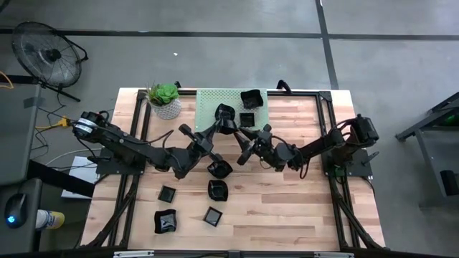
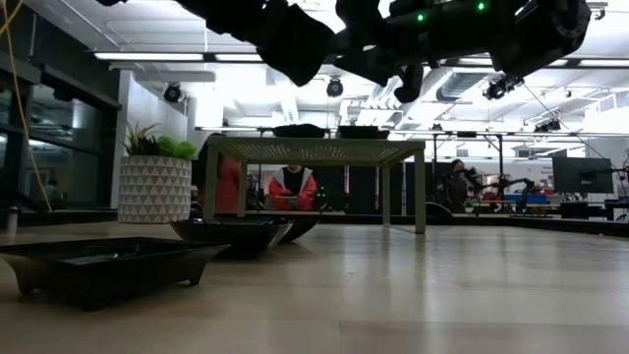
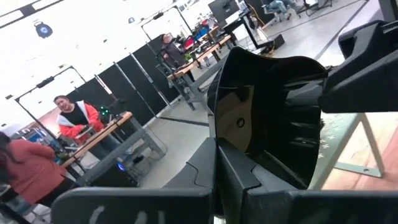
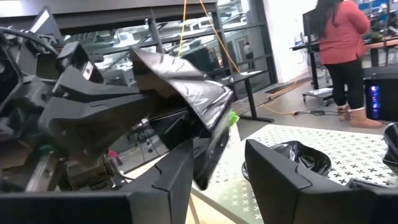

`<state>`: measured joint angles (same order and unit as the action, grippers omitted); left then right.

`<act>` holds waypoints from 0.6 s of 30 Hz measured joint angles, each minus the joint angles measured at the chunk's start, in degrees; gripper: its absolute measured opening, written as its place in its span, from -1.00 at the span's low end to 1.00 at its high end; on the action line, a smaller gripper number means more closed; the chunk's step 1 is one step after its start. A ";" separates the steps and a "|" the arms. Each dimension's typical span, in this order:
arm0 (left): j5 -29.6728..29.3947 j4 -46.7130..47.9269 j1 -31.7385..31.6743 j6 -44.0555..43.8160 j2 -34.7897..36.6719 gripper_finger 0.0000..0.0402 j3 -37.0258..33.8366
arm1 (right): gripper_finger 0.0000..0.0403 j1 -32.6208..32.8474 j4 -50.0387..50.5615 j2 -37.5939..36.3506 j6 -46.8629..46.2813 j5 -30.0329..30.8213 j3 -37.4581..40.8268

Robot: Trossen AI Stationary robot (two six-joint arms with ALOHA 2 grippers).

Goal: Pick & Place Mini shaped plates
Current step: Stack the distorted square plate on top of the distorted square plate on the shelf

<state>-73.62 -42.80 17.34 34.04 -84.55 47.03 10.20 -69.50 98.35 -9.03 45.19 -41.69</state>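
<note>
My left gripper [image 1: 221, 127] is shut on a glossy black mini plate [image 1: 226, 113] [image 3: 273, 93], held in the air by the near edge of the green perforated stand [image 1: 232, 107]. My right gripper [image 4: 221, 149] [image 1: 244, 140] faces it from the right, open. The plate's lower edge [image 4: 208, 168] hangs between its fingers, close to one of them. Three more plates [image 1: 251, 98] [image 1: 246, 118] rest on the stand. Several others [image 1: 217, 190] lie flat on the wooden table nearer the front. My left gripper pinches the plate's rim [image 3: 227, 134] between its two fingers, which come roughly level from the table's left. The plate stands tilted on edge beyond the fingertips, lifted clear of the table and the stand. My right gripper: I cannot tell whether its finger [image 4: 180, 174] touches the plate's edge.
A green plant in a white pot [image 1: 166, 100] [image 2: 154, 182] stands at the far left by the stand. The stand [image 2: 314, 149] is raised on legs. Loose plates [image 2: 98, 264] lie front left. People sit and stand in the room beyond the table.
</note>
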 joint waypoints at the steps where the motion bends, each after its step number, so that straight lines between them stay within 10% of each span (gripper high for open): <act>1: 0.64 0.00 -0.26 0.20 0.00 -1.00 0.00 | -0.29 -0.18 0.04 0.00 -0.05 -0.51 0.00; 18: 8.99 -2.20 -4.31 0.30 0.00 -1.00 0.00 | -0.30 -3.41 -0.23 -0.02 -1.50 -0.59 0.02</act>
<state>-64.63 -45.01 13.03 34.34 -84.55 47.03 6.80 -69.73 98.32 -10.52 44.60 -41.67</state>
